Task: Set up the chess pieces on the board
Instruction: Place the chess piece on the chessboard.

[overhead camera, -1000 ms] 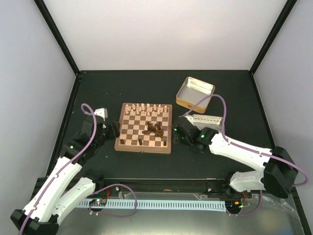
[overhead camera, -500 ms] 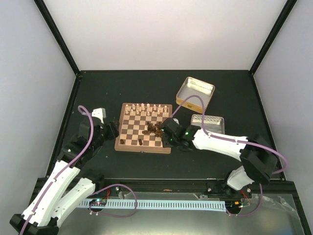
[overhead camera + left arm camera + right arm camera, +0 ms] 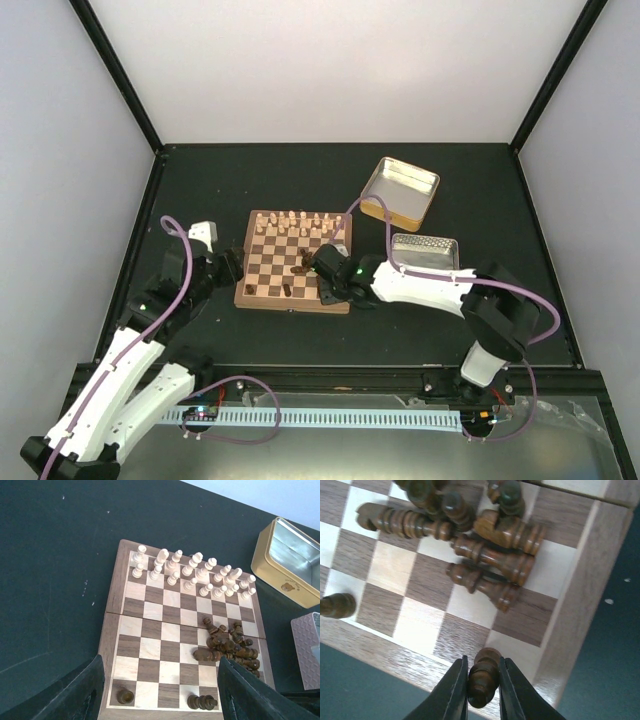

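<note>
At the near right corner of the board (image 3: 243, 272), we find the right pincer (image 3: 482, 661) clenched on one dark chessman (image 3: 483, 684), a finger pressed against each side of it. The piece hangs over the last light square and the border beside it. We cannot tell whether its foot touches the wood.

We judge the step in hand to be gripping a single man that stood apart from the heap of dark chess pieces (image 3: 231, 646), which lie tumbled on their sides over the right-hand squares of the near half. A lone dark man (image 3: 125, 696) sits on the nearest row and a second dark man (image 3: 201, 701) sits well apart from it, so most of the dark side is not yet placed. The pale chessmen (image 3: 192, 572) fill the two far rows in order.

As we see it, the next move calls for carrying the held man to its proper square on a near row. It must then be set upright and let go without knocking the heap just beside it.

The left pincer (image 3: 160, 682) hovers released at the board's near left edge, with nothing between its fingers.

Of containers, the gold tin (image 3: 400, 188) sits open on the tabletop (image 3: 200, 180) beyond the board's far right corner and looks bare inside. The flat tin with a dotted floor (image 3: 425, 250) lies nearer the right arm and also holds nothing we can make out.
</note>
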Robot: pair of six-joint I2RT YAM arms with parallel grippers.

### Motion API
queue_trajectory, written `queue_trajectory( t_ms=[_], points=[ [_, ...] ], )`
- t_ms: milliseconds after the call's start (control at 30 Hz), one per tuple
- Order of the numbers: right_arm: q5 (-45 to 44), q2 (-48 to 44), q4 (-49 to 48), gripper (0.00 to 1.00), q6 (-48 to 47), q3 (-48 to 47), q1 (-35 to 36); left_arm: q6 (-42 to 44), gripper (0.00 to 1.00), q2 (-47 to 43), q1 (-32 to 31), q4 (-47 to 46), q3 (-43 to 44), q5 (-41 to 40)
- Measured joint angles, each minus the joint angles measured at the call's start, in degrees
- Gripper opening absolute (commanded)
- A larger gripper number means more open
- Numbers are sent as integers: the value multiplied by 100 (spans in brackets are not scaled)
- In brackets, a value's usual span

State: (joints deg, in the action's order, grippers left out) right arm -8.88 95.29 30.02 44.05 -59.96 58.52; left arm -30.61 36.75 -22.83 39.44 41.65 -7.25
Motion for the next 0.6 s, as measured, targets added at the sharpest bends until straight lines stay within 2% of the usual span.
queue_trajectory(
  t_ms=[400,600],
  points=[
    [-2,509,-52,14,-232,-601,369,2,64,0,0,-2,-46,2],
    [0,765,-85,17,-321,-798,415,7,64,0,0,-2,-48,0]
  ],
)
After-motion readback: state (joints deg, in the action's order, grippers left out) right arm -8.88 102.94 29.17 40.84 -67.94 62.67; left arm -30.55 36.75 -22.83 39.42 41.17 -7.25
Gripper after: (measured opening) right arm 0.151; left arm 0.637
